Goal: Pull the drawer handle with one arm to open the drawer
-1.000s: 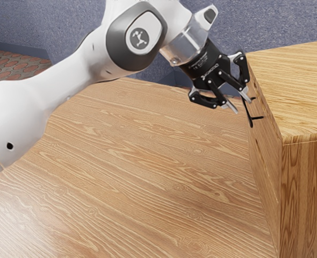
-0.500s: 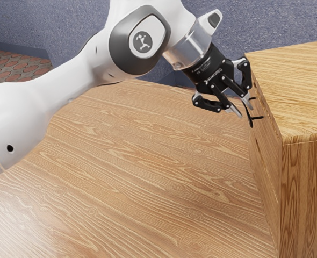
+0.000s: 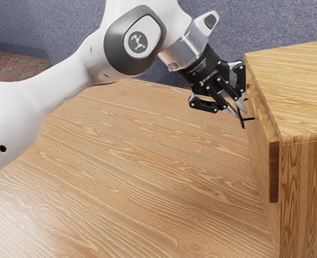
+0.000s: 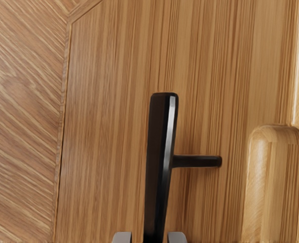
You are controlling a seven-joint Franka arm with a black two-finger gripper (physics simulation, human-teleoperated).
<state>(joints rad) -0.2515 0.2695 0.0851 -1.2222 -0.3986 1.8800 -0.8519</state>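
Gripper (image 3: 240, 110) at upper right pinches the drawer handle (image 4: 159, 167) from 2 sides; make your pull straight and level.

Wrist view: handle (image 4: 159, 167) end cut off; cabinet (image 3: 301, 91) cropped, exterior view's right

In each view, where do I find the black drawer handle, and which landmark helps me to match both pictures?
Exterior view: the handle is at the end effector, high on the drawer front.
Wrist view: the handle runs up and down before the drawer front, close under the hand.
Shared landmark: the drawer front.
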